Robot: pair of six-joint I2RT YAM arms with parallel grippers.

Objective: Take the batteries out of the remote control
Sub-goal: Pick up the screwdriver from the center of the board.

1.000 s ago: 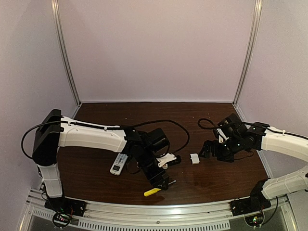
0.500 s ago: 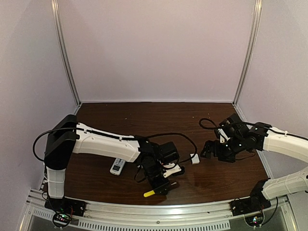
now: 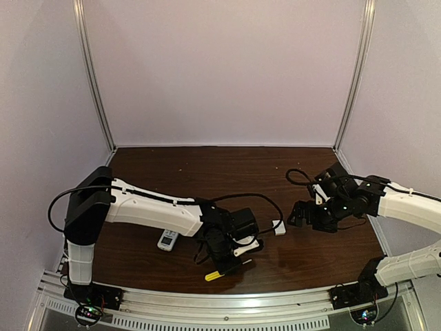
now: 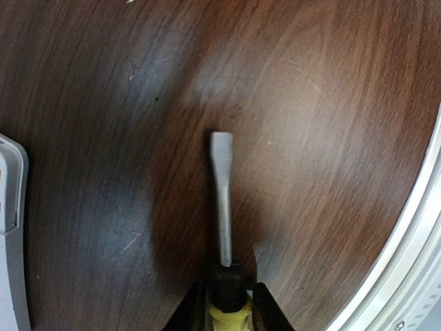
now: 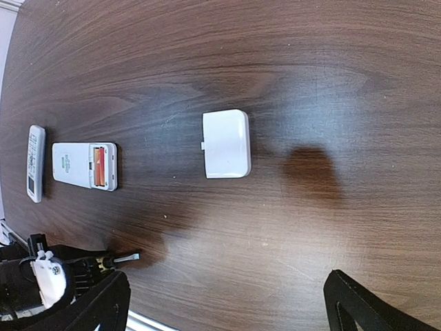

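Orange-red batteries [image 5: 100, 167] lie in the open back of a white remote control [image 5: 74, 164], seen in the right wrist view; the left arm covers it in the top view. A second white remote [image 3: 167, 239] lies to its left. My left gripper [image 3: 234, 264] is at the front of the table, shut on the yellow handle of a screwdriver [image 4: 220, 200] just behind its black collar. The flat blade points away over the wood. My right gripper [image 5: 227, 310] hangs open above the table, right of a white cover [image 5: 226, 143], holding nothing.
The white cover [image 3: 279, 227] lies between the two arms. The metal front rail [image 4: 413, 248] runs close to the right of the screwdriver. A pale remote edge [image 4: 10, 227] shows at the left of the left wrist view. Black cables loop over both arms.
My left arm has lowered its gripper, and its jaws have closed around the screwdriver handle. The right arm has stayed put.
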